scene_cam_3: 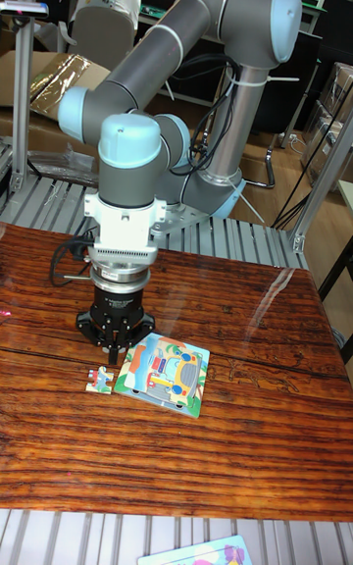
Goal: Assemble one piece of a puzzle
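A colourful square puzzle board (164, 374) with a cartoon vehicle picture lies flat on the wooden table (245, 447). A small loose puzzle piece (99, 380) rests on the wood just left of the board's left edge. My gripper (115, 349) points straight down, its black fingertips just above the table behind the piece and at the board's far-left corner. The fingers look close together, and nothing visible sits between them. Whether they touch the board is unclear.
Another puzzle board (201, 553) pokes in at the bottom edge. Metal slats (226, 236) run behind the table. A person sits at a desk far behind. Cardboard boxes (39, 94) stand at the left rear.
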### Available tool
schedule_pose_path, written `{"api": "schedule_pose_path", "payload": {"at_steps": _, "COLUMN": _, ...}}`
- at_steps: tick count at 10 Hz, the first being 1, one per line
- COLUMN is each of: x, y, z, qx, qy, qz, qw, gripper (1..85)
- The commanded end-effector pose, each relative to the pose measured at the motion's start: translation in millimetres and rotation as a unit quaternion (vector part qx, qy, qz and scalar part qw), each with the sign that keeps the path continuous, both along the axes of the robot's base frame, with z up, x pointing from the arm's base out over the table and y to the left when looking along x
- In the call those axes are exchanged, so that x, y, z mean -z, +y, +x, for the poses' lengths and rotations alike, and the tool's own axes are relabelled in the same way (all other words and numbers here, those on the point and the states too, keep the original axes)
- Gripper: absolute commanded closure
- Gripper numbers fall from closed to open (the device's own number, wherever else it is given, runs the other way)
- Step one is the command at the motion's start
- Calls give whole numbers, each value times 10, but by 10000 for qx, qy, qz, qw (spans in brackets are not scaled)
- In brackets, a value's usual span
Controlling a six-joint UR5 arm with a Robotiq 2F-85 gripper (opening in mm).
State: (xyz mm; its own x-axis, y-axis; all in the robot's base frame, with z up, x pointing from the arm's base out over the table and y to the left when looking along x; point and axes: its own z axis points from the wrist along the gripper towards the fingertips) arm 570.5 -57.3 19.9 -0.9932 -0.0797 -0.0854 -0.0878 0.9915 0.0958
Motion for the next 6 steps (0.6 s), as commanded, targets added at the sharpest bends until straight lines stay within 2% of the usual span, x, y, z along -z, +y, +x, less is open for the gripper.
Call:
{"api": "schedule_pose_path", "payload": {"at_steps": 1, "x": -4, "y": -35, "z": -64, "qx": 69, "qy": 130, "qz": -38, "qw": 9999, "gripper": 843}}
{"api": "schedule_pose_path", "payload": {"at_steps": 6, "x": 143, "y": 46, "z": -51, "qx": 232, "qy": 28, "qz": -48, "qw": 9997, "gripper": 843}}
